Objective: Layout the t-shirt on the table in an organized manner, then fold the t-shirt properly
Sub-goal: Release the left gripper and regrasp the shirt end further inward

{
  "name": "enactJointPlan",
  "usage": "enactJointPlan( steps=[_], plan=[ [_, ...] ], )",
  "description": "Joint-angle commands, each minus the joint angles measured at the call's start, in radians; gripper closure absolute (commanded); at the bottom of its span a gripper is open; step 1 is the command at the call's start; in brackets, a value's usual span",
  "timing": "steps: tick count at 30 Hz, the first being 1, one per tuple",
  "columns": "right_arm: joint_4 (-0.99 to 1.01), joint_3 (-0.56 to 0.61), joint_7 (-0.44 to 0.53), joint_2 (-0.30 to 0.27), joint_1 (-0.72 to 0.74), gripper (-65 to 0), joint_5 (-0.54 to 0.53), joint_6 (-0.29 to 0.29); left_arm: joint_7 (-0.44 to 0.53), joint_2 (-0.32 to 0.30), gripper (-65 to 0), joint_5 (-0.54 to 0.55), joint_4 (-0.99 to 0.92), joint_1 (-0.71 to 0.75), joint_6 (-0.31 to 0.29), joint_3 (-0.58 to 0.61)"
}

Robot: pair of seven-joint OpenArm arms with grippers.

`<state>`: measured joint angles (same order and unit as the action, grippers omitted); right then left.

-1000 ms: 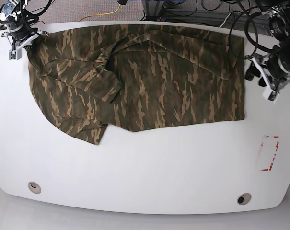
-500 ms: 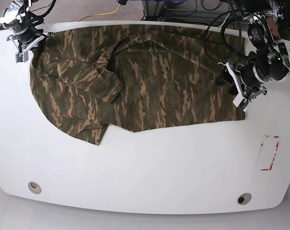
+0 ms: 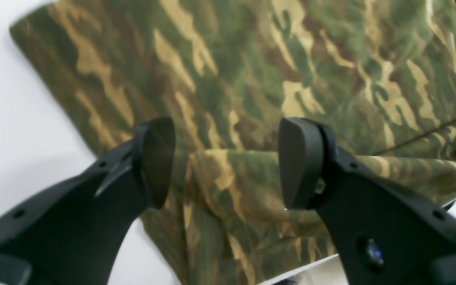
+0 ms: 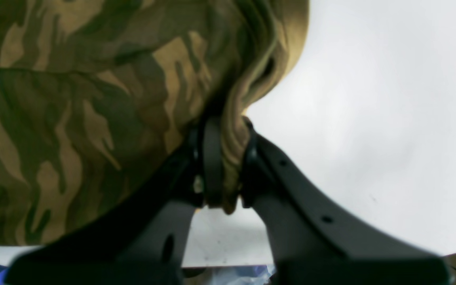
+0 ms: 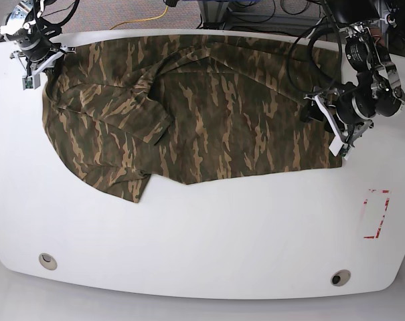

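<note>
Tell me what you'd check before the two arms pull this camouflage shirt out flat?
1. Right pincer gripping the t-shirt: ok, its jaws are pinched on a bunched edge of cloth.
2. Left pincer gripping cloth: not ok, its jaws stand apart over a folded edge, nothing between them.
3. Left pincer over the shirt rather than the bare table: ok, it sits at the shirt's edge.
4. Shirt lying flat: not ok, one part is folded over the middle and a flap hangs toward the near side.
5. Left pincer touching the fabric: cannot tell.
</note>
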<state>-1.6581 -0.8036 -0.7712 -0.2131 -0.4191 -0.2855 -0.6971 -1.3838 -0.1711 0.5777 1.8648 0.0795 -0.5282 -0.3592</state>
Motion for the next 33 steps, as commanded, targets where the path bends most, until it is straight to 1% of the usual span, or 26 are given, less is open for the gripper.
enactJointPlan(
  steps=[1, 7, 13, 16, 22, 25, 29, 33],
  plan=[
    [-0.018, -0.006, 0.015, -0.019, -0.001, -5.7, -0.010, -0.001, 0.021, -0.011, -38.9, 0.020, -0.017, -0.027, 0.021, -0.002],
    [-0.018, -0.006, 0.015, -0.019, -0.001, -5.7, -0.010, -0.001, 0.021, -0.014, -38.9, 0.021, -0.149, -0.045, 0.024, -0.001],
    [-0.018, -0.006, 0.015, -0.016, -0.001, -5.7, -0.010, -0.001, 0.022, -0.012, -38.9, 0.021, -0.233, -0.073, 0.024, -0.001],
    [-0.018, -0.009, 0.015, -0.001, -0.001, -5.7, -0.008, -0.001, 0.022, -0.012, -38.9, 0.026, -0.242, -0.071, 0.024, -0.001],
    [-0.018, -0.010, 0.015, 0.004, -0.001, -5.7, -0.008, -0.001, 0.021, -0.014, -38.9, 0.026, -0.248, -0.066, 0.024, 0.004],
    [-0.018, -0.010, 0.015, 0.005, -0.001, -5.7, -0.008, -0.001, 0.021, -0.020, -38.9, 0.024, -0.250, -0.065, 0.024, 0.041],
    [-0.018, -0.010, 0.015, 0.005, -0.001, -5.7, -0.008, -0.001, 0.017, -0.049, -38.9, 0.026, -0.250, -0.062, 0.024, 0.091],
    [-0.018, -0.012, 0.015, 0.005, -0.001, -5.7, -0.008, -0.001, 0.017, -0.051, -38.9, 0.026, -0.250, -0.040, 0.024, 0.110]
  ],
)
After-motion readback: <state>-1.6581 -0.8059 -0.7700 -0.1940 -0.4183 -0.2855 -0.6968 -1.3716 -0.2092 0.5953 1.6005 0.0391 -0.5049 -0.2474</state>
